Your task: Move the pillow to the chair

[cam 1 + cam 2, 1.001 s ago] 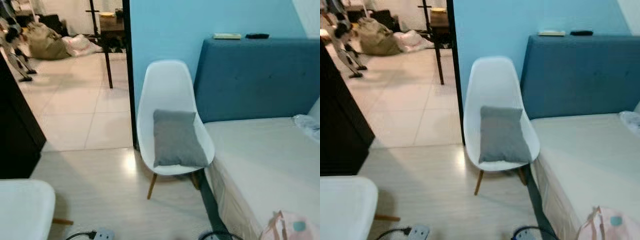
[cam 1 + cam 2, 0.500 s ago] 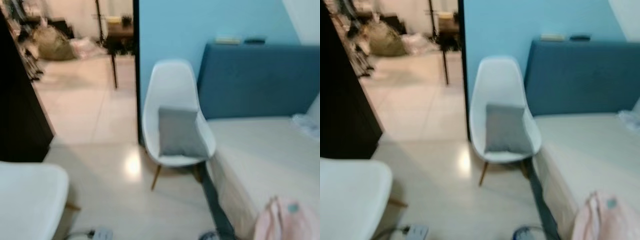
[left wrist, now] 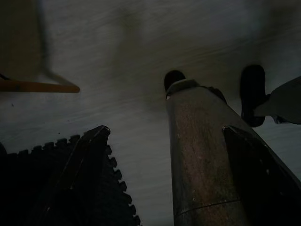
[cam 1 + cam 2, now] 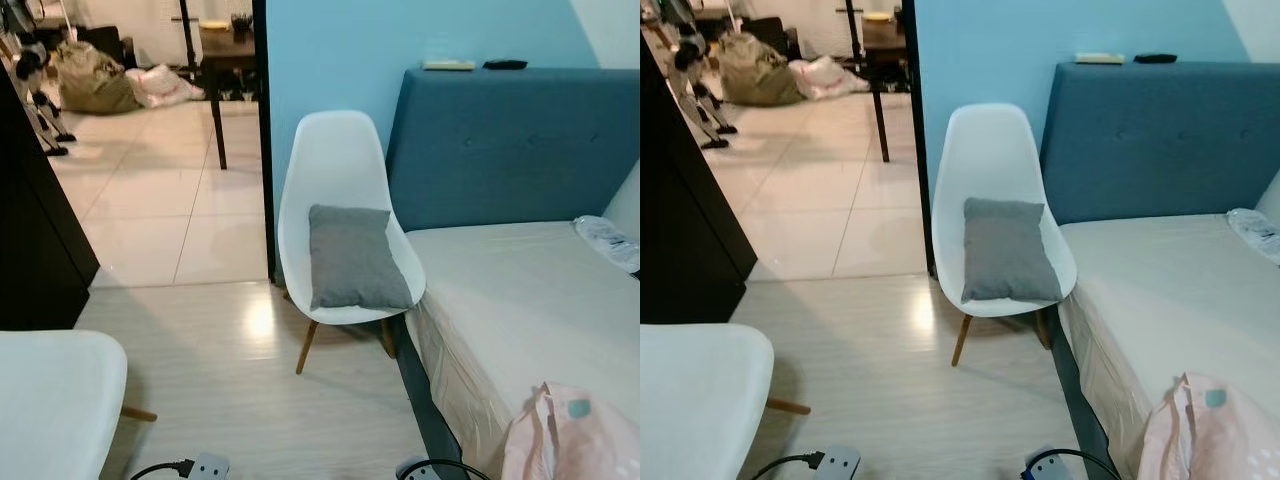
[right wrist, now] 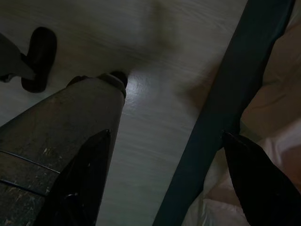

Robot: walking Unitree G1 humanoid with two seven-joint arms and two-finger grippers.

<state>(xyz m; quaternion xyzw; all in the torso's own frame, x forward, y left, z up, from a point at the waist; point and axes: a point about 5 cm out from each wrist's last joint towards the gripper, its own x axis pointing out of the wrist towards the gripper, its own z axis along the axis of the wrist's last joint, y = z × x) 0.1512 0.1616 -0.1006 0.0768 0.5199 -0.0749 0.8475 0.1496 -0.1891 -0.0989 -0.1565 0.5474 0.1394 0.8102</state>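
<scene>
At near left we see the corner of a second white seat [image 4: 50, 400], with a dark cabinet [image 4: 35, 250] behind it and part of our own left arm beside it. Far left, a doorway opens onto a tiled room with bags [image 4: 95, 85] on its floor. In the middle stands the chair [image 4: 335, 160]; the pillow [image 4: 355, 258] lies on its seat, leaning against the back. To the right is the bed [image 4: 520, 300] with its blue headboard [image 4: 510, 140], and a pink bag [image 4: 570, 440] at near right. Our left claw [image 3: 164, 136] and right claw [image 5: 164, 141] both hang over the floor, fingers spread wide, holding nothing.
</scene>
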